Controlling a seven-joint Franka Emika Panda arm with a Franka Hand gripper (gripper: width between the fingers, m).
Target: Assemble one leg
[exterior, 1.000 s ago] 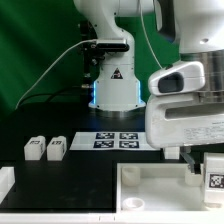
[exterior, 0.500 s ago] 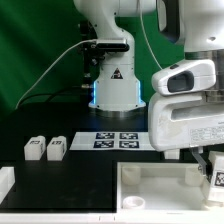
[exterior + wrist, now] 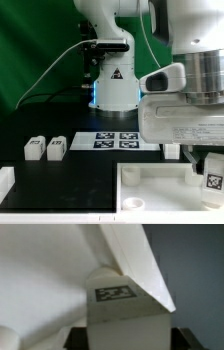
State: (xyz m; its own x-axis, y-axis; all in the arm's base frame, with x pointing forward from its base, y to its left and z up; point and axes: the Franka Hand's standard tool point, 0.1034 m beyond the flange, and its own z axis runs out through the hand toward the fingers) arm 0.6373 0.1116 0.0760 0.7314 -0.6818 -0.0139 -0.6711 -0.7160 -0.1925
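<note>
The jaws pinch the leg (image 3: pixel 212 174). In the wrist view the dark finger pads (image 3: pixel 73 339) press against two opposite sides of the white block, which fills the gap between them. Its square black-and-white tag faces the wrist camera. The block stands roughly upright in the grip and reaches down out of the jaws. Its free end is low over the white top (image 3: pixel 160 196), close to that top's raised wall, which slants past the leg in the wrist view. Whether leg and top touch cannot be told. Above the jaws the bulky white hand (image 3: pixel 185 120) points straight down, on the near side at the exterior view's right. The forearm rises out of the picture there. The robot base (image 3: pixel 112 85) stands at the far middle, in front of a green backdrop. The white top lies on the black desk (image 3: pixel 80 175) at the near edge, beneath the hand. Beyond it, near the foot of the base, lies the marker board (image 3: pixel 118 139). Well apart from the jaws, toward the exterior view's left, the outer spare leg (image 3: pixel 35 148) and the inner spare leg (image 3: pixel 56 148) lie just beside each other on the desk.
</note>
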